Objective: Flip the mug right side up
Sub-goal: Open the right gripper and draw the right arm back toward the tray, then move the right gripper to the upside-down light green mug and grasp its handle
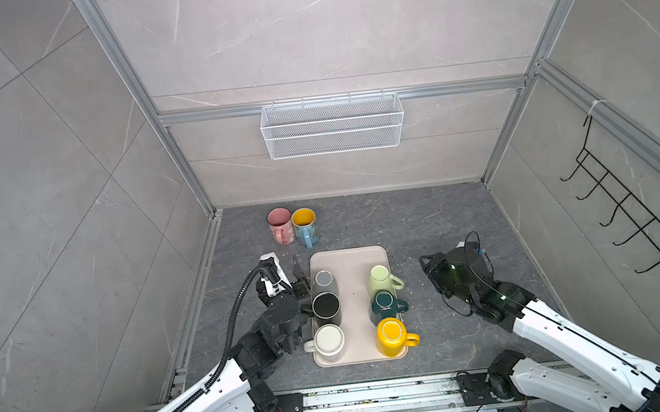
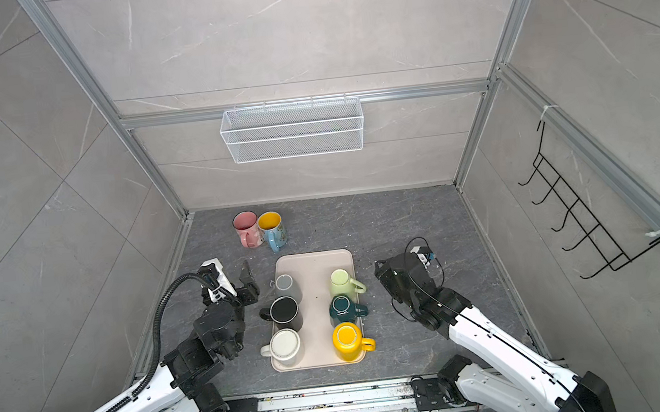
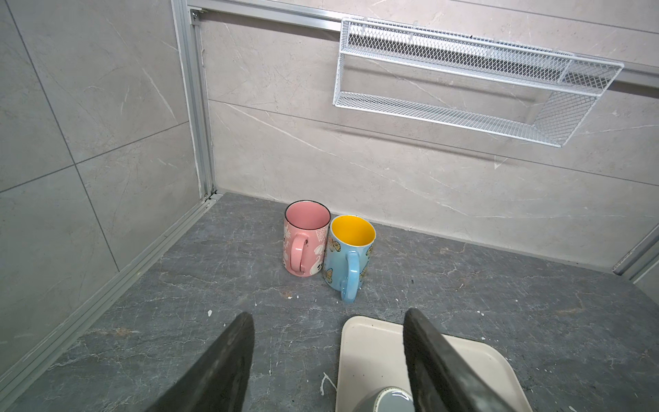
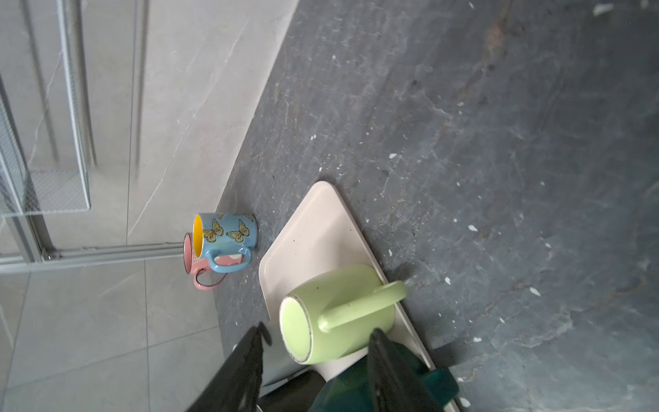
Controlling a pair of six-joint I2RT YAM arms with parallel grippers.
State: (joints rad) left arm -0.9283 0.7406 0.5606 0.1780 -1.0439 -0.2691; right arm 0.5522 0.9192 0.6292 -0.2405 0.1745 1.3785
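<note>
Several mugs stand upside down on the beige tray (image 1: 349, 261): grey (image 1: 324, 282), black (image 1: 325, 305) and white (image 1: 329, 339) down its left side, light green (image 1: 381, 277), teal (image 1: 384, 306) and yellow (image 1: 391, 333) down its right. My left gripper (image 1: 302, 274) is open and is held high above the tray's left edge beside the grey mug (image 3: 388, 401), with nothing between its fingers (image 3: 228, 356). My right gripper (image 1: 425, 264) hangs just right of the tray, turned on its side and open. It points at the green mug (image 4: 338, 314) without touching it.
A pink mug (image 1: 279, 223) and a blue butterfly mug (image 1: 305, 224) stand upright together on the dark table behind the tray. A white wire basket (image 1: 332, 125) hangs on the back wall and a black hook rack (image 1: 629, 205) on the right wall.
</note>
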